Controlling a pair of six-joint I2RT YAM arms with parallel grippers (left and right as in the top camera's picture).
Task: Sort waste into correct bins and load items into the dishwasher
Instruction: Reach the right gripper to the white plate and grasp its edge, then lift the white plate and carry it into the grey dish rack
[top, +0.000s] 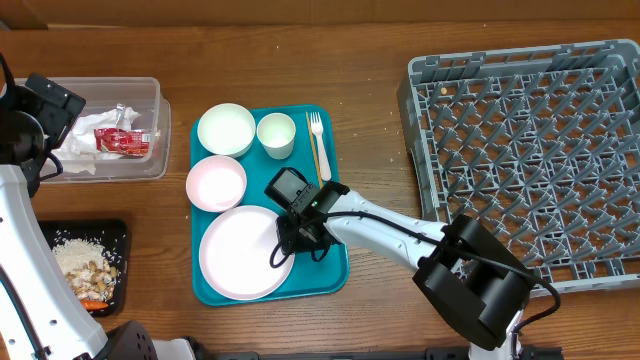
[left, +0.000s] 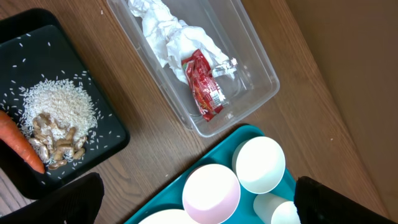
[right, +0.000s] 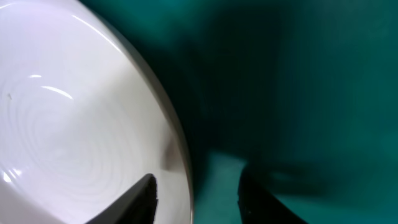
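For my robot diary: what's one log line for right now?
right pincer: open, straddling pink plate rim | left pincer: open, near clear box | dish rack: no dishes

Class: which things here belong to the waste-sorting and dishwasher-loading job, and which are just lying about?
Job: round pale-pink plate, small pink bowl, small white bowl, white cup, white fork, grey plastic dish rack, clear plastic box, flat black tray, crumpled white napkins, red shiny wrapper, rice scraps, orange carrot piece.
Lying about: teal serving tray, wooden table.
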